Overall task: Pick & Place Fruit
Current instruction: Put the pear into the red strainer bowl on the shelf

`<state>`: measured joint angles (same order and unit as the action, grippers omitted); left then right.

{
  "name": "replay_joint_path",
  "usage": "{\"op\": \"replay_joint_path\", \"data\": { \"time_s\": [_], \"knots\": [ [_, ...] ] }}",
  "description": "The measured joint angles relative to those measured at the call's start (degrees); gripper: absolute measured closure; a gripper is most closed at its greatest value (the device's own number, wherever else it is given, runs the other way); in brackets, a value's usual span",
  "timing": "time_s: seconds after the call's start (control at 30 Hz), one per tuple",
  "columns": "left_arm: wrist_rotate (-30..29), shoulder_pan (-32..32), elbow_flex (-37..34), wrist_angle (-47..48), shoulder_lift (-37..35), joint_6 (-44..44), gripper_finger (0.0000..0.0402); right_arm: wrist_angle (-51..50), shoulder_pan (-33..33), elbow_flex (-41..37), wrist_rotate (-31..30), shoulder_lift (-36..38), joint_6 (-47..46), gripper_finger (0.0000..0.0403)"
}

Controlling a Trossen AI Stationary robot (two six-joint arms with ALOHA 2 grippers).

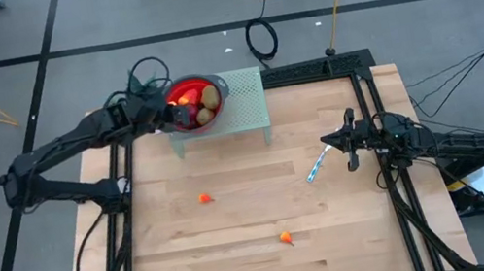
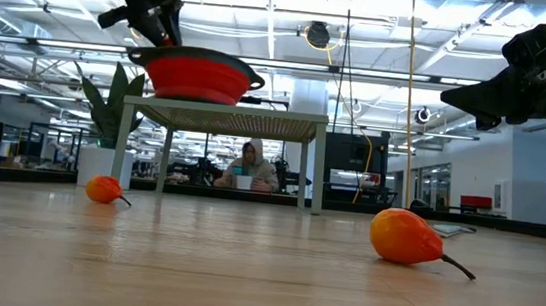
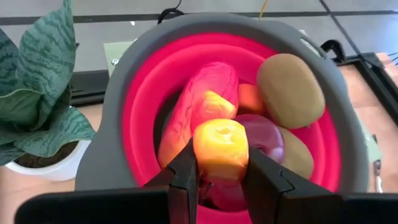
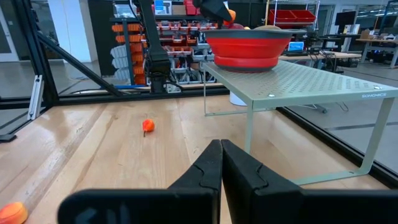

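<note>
Reading left to right for you, operator:
left arm: your arm reaches from the table's left edge to the rear, wrist over the red bowl (image 1: pixel 195 103).
left gripper (image 3: pixel 220 163): fingers clamped on a small yellow-orange fruit (image 3: pixel 221 149), held just above the bowl's contents.
bowl contents: your high and left wrist views show them clearly: a red-orange oval (image 3: pixel 199 112), a dark red round one (image 3: pixel 264 140) and two brownish-green ovals (image 3: pixel 290 90). The low view sees just the bowl's side on the green perforated stand (image 2: pixel 224 120).
loose fruit: two tiny orange pieces on the wood, one mid-table (image 1: pixel 205 199), one nearer the front (image 1: pixel 285 239).
stick: blue-and-white (image 1: pixel 317 164), lying flat just beside the right gripper.
right arm: yours sits low at the right edge, forearm pointing inward.
right gripper (image 4: pixel 221 163): fingers pressed together, nothing in them.
potted plant (image 3: pixel 37 93): left of the bowl, seen in the wrist and low views.
</note>
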<state>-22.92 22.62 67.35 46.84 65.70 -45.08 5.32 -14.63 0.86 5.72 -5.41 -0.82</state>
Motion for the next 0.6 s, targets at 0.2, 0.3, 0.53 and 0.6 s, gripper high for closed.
{"op": "replay_joint_path", "data": {
  "time_s": [0.2, 0.3, 0.53, 0.6],
  "knots": [
    [0.9, 2.0, 0.0, -0.2, 2.2, 0.5, 0.0314, 0.0, 0.0, 0.0, 0.0, 0.0, 0.0, 0.0403],
    [0.9, 2.8, 0.0, -0.3, 2.7, 1.0, 0.0314, 0.0, 0.0, 0.0, 0.0, 0.0, 0.0, 0.0403],
    [1.0, 4.1, 0.0, -0.3, 2.7, 1.4, 0.0313, 0.0, 0.0, 0.0, 0.0, 0.0, 0.0, 0.0403],
    [1.6, 4.4, 0.0, -0.3, 2.7, 1.7, 0.0313, 0.0, 0.0, 0.0, 0.0, 0.0, 0.0, 0.0403]
  ]
}}
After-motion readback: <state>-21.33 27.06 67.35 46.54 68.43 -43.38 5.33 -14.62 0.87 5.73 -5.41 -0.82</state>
